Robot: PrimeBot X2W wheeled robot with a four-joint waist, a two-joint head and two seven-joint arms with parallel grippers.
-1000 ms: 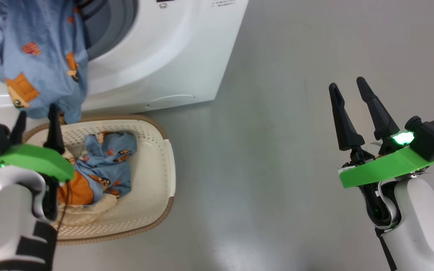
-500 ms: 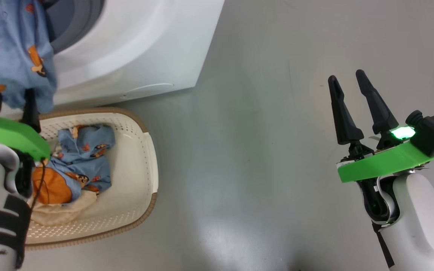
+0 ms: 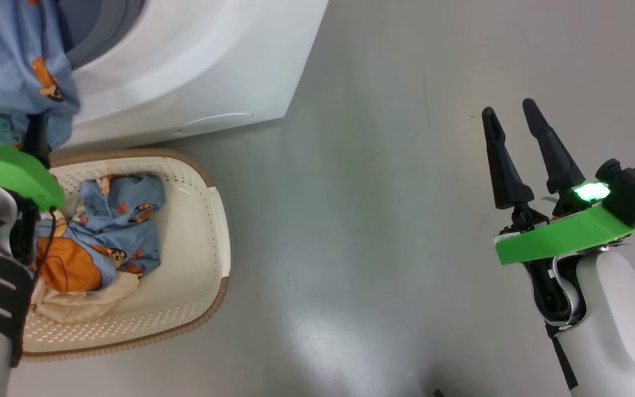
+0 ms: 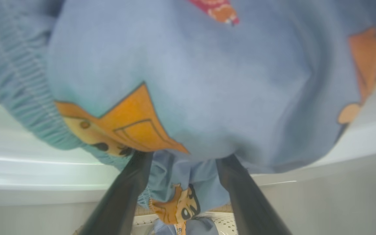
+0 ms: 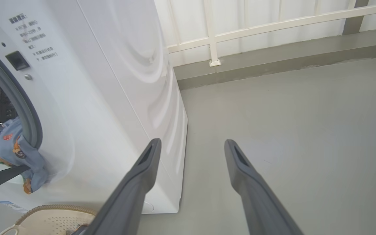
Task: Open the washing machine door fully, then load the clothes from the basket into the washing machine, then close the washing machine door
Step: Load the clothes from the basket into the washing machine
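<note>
1 blue garment covers left tool tips.

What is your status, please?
Left tool open at blue garment hanging from washing machine opening. Right tool open, free over floor. More clothes lie in basket.

The left gripper has moved into the hanging blue garment, its fingertips now seemingly buried (the head camera has also swung).
</note>
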